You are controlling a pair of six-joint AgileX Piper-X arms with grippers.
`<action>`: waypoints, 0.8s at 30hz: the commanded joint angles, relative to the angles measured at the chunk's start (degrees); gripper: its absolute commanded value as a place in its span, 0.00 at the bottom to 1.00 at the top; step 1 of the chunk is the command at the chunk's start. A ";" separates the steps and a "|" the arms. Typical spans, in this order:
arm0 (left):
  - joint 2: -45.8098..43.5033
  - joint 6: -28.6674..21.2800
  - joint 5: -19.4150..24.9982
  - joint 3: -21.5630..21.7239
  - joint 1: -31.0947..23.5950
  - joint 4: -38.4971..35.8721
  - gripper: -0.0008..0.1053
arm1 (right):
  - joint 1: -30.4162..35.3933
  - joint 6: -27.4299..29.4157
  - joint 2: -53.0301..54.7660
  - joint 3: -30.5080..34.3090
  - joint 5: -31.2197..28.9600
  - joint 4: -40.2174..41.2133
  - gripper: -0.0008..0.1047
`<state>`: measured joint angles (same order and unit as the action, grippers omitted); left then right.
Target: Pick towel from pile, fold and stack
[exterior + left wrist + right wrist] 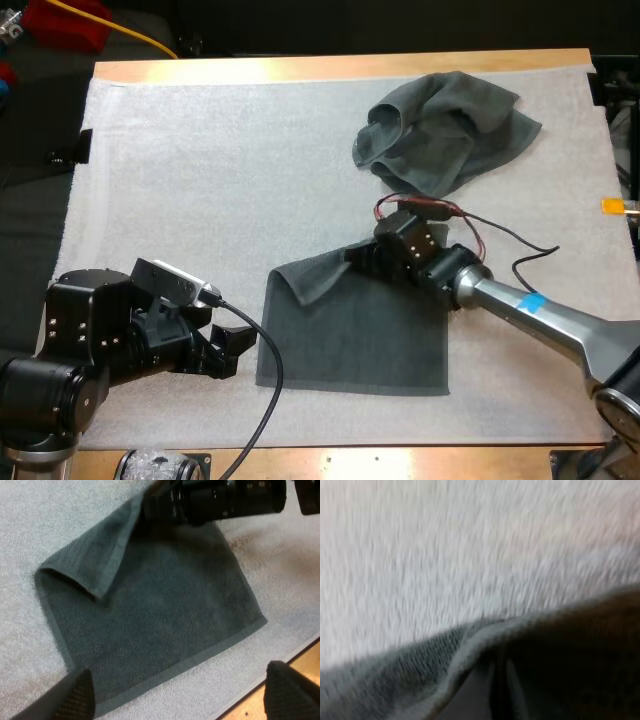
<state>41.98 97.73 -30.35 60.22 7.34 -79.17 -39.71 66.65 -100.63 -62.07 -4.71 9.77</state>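
Observation:
A dark grey-green towel (360, 340) lies spread flat on the white mat (200, 180) near the front. Its far left corner is lifted and turned over onto itself. My right gripper (365, 256) is at that raised far edge, shut on the cloth. The left wrist view shows the same towel (165, 620) with the right gripper (165, 505) at its far edge. My left gripper (236, 350) is raised high just left of the towel, with fingers (75, 695) wide apart and nothing between them. In the right wrist view the towel's folded edge (470, 655) is very close, over the mat.
A crumpled towel (445, 130) of the same colour lies at the far right of the mat. The table's wooden front edge (300, 655) runs close to the flat towel's near corner. The far left part of the mat is bare.

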 commanded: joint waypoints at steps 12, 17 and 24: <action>-0.09 -0.24 -0.33 0.09 0.30 0.24 0.65 | 2.21 -1.31 -0.71 -0.06 1.84 -12.17 0.02; -0.09 -0.24 -0.33 0.09 0.30 0.24 0.65 | 2.21 -1.04 0.37 -0.23 3.90 -12.50 0.02; -0.09 -0.24 -0.33 0.09 0.30 0.24 0.65 | 2.21 -0.50 3.51 -0.23 10.13 -6.96 0.02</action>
<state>41.98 97.73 -30.35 60.22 7.34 -79.17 -37.89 65.61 -97.70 -62.07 4.50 1.89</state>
